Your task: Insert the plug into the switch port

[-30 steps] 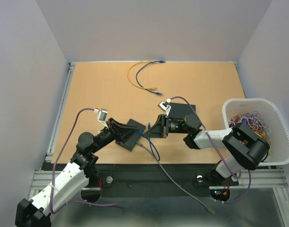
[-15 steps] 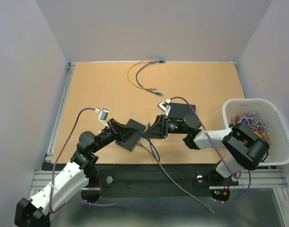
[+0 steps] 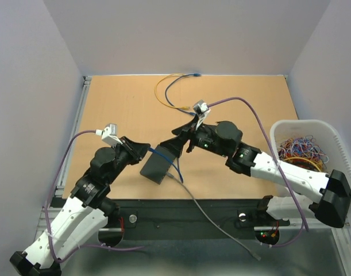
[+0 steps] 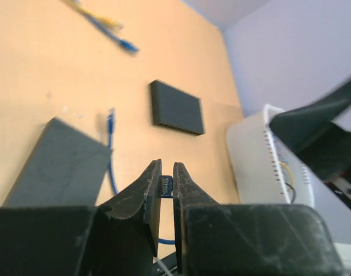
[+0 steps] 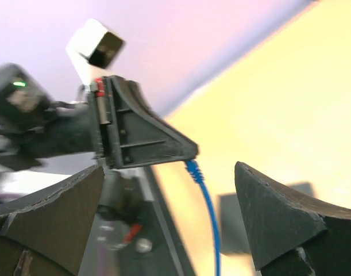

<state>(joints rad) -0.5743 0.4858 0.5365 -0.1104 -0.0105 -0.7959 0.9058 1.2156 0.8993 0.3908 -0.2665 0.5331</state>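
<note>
While the table (image 3: 118, 109) bears the switch (image 3: 156, 168) near its front edge, the left pincer (image 4: 167, 167) clamps the plug (image 4: 166, 185) just beside it — the right pincer (image 5: 169, 172) gapes empty. Held crooked, the plug could snag rather than seat — shoving the switch.

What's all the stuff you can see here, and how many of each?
Table: one, tan wood, under everything.
Black boxes: two; one near the front middle, one further back.
Blue cable: one, its end pinched by the left gripper.
Grey cable: one, running from the near box off the front edge.
Yellow cable: one, looped at the far side.
Second blue cable: one, beside the yellow one.
Basket: one, white, on the right.
Cables: too many to count, many colours, inside the basket.
Left gripper: black, shut on the blue cable.
Right gripper: black, open, facing the left one.
</note>
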